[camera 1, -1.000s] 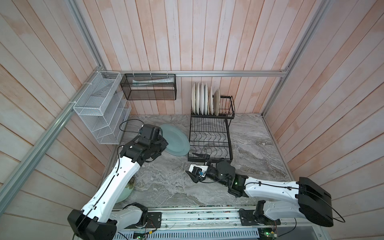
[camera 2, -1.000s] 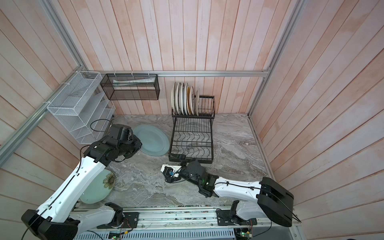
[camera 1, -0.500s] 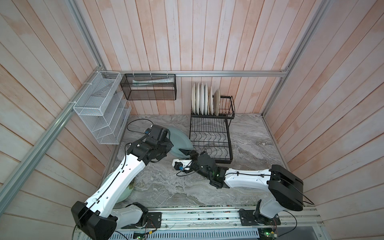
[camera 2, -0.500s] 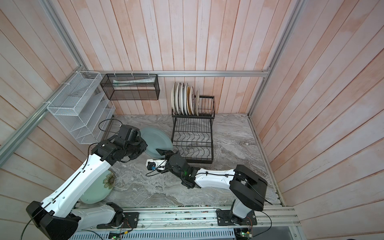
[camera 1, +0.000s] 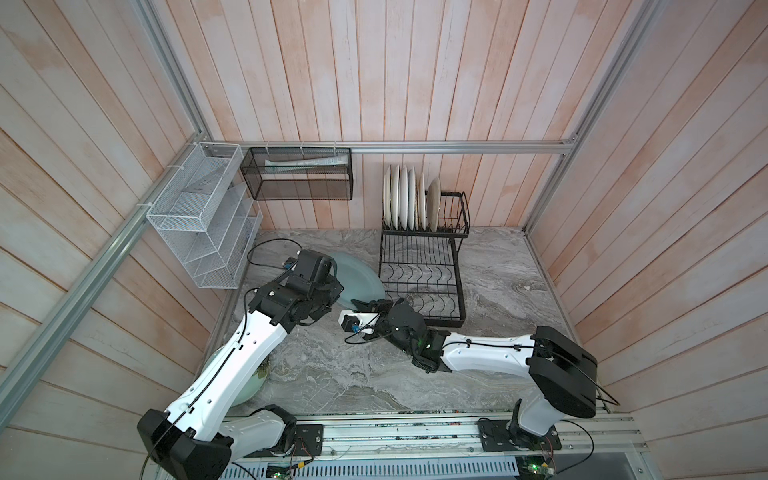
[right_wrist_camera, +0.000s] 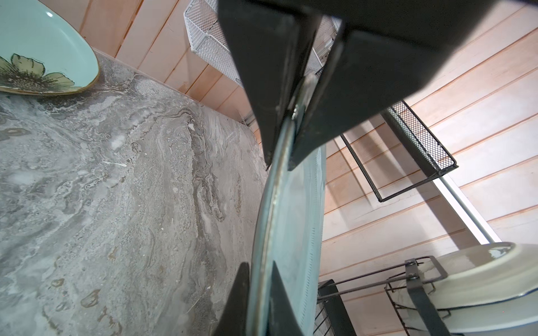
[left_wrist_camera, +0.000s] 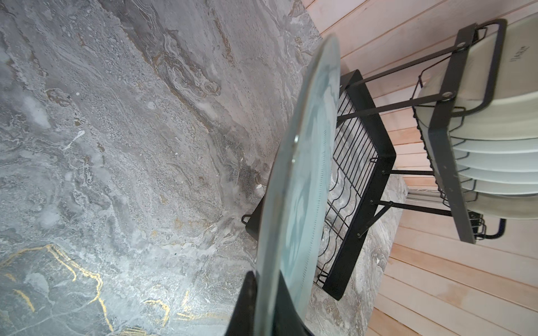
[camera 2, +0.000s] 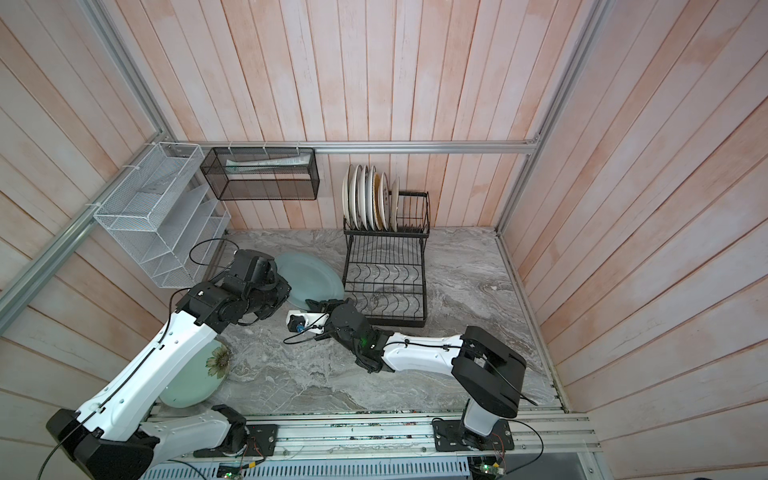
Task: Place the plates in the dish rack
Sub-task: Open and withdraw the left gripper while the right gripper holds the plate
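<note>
A grey-blue plate (camera 1: pixel 359 276) (camera 2: pixel 309 274) hangs tilted just left of the dish rack (camera 1: pixel 457 274) (camera 2: pixel 424 282), and both grippers hold it. My left gripper (left_wrist_camera: pixel 263 276) is shut on its left rim, with its fingers (right_wrist_camera: pixel 270 122) also showing in the right wrist view. On the near rim, my right gripper (right_wrist_camera: pixel 260 263) (camera 1: pixel 363 304) is shut. Several white plates (camera 1: pixel 409 203) (camera 2: pixel 368 197) stand in the rack's upper tier. A pale green flowered plate (camera 2: pixel 191 380) (right_wrist_camera: pixel 37 49) lies at the near left, partly under my left arm.
A white mesh organizer (camera 1: pixel 199 232) hangs on the left wall and a black mesh basket (camera 1: pixel 297 178) on the back wall. The rack's lower tier (left_wrist_camera: pixel 361 180) has bare wavy wires. Wooden walls close in on three sides.
My right gripper has moved left from the rack's front corner to the grey-blue plate's near rim and shut on it. The left arm has brought the plate a little toward the rack.
</note>
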`<state>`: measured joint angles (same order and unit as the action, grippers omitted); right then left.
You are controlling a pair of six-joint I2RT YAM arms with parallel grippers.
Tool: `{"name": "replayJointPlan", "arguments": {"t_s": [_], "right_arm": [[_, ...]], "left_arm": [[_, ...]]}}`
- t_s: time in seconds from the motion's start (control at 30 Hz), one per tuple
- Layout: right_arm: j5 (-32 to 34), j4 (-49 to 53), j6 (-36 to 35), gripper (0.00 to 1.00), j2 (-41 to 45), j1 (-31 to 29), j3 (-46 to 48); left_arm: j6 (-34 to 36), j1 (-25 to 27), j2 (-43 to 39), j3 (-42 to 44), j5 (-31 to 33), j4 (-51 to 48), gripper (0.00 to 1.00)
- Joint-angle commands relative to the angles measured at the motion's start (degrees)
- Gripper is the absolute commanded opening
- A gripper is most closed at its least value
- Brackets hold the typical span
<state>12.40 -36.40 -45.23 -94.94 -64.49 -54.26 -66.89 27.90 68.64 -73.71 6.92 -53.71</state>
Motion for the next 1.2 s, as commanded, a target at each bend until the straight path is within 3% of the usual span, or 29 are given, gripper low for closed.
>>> {"name": "replayJointPlan", "arguments": {"t_s": [0.0,0.13,0.37,0.43,0.47,0.5,0.63,0.8,1.0,1.17], "right_arm": [[0.0,1.5,-0.1,0.0,-1.3,-0.4,-1.8],[0.5,1.4,-0.1,0.0,-0.4,-0.4,-1.4],[1.5,0.8,0.4,0.0,1.9,-0.4,-0.7],[1.9,0.9,0.9,0.0,2.2,-0.4,-0.7],[2.2,1.0,1.2,0.0,2.4,-0.4,-0.8],[2.5,1.1,1.5,0.0,2.4,-0.4,-0.9],[3.0,1.4,3.5,0.0,3.1,-0.3,-1.4],[1.5,4.1,9.5,0.0,5.7,0.3,-3.1],[2.1,8.8,17.5,0.0,11.2,0.3,-8.4],[5.5,16.3,24.4,0.0,14.1,0.4,-19.6]], "left_arm": [[2.1,0.6,-2.3,-1.3,-1.5,5.6,0.0],[2.4,0.7,-2.9,-0.5,-1.2,5.6,0.0],[4.3,-0.2,-4.0,-0.2,-2.3,6.3,0.32],[4.9,-1.1,-4.6,-0.5,-3.2,6.6,0.47],[5.3,-1.7,-4.9,-0.7,-3.6,6.5,0.64],[5.9,-2.2,-5.2,-1.1,-4.0,6.5,0.98],[9.3,-5.0,-7.3,-3.0,-6.9,6.8,1.0],[18.4,-6.2,-13.1,-3.4,-9.7,11.1,1.0],[28.9,-6.2,-28.6,4.8,-14.6,25.0,1.0],[34.9,-6.2,-36.6,10.2,-15.0,30.3,1.0]]}}
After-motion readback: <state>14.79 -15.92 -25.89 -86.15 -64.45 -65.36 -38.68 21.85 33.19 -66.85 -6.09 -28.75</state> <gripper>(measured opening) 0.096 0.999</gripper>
